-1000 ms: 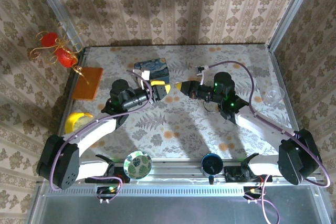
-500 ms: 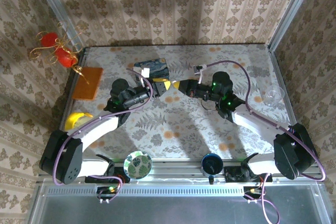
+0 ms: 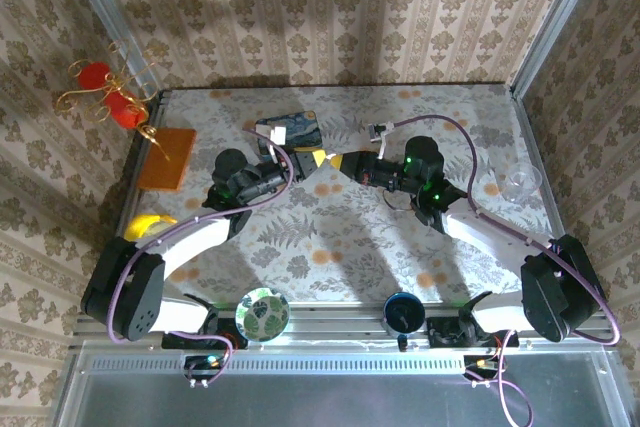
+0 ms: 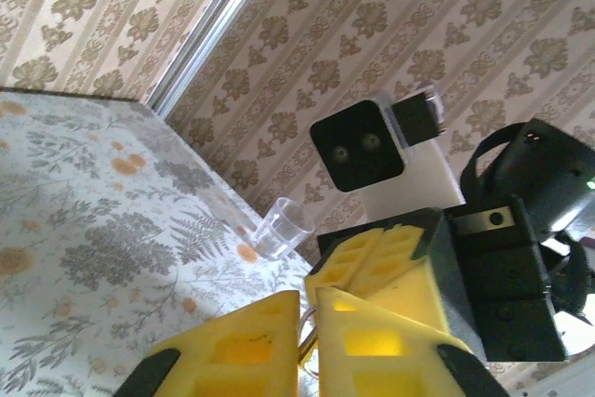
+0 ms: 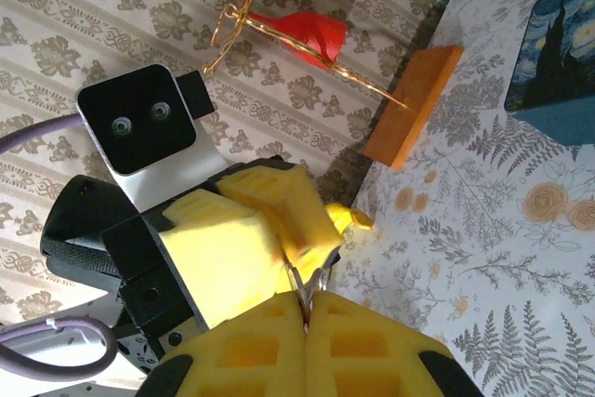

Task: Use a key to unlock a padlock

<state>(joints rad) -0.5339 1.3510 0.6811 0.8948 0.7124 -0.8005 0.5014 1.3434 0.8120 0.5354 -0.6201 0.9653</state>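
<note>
Fingertips, top camera: meet nose to nose above the middle of the flowered table [image 3: 330, 237], left gripper [image 3: 312, 158] on the left and right gripper [image 3: 335, 160] on the right, just in front of the blue tin [image 3: 290, 129]; too small at this range to tell any gap or anything held. Left wrist camera: shows its own yellow fingers [image 4: 228, 350] closed to a thin seam; cannot tell what, if anything, sits in it. Faces the right gripper's yellow fingers [image 4: 390, 267] straight ahead, tips very near, with a clear plastic cup [image 4: 284, 227] standing on the table well behind. Right wrist camera: shows its own yellow fingers [image 5: 363, 350] pressed flat together, pinching a tiny silver metal piece [image 5: 305, 287] with a small loop, which sticks up out of the seam, off the table, right at the tips of the left gripper's fingers [image 5: 242, 239]; padlock or key, cannot tell which. Beyond, an orange block [image 5: 414, 104], a red ornament [image 5: 302, 34] and the blue tin on the table.
</note>
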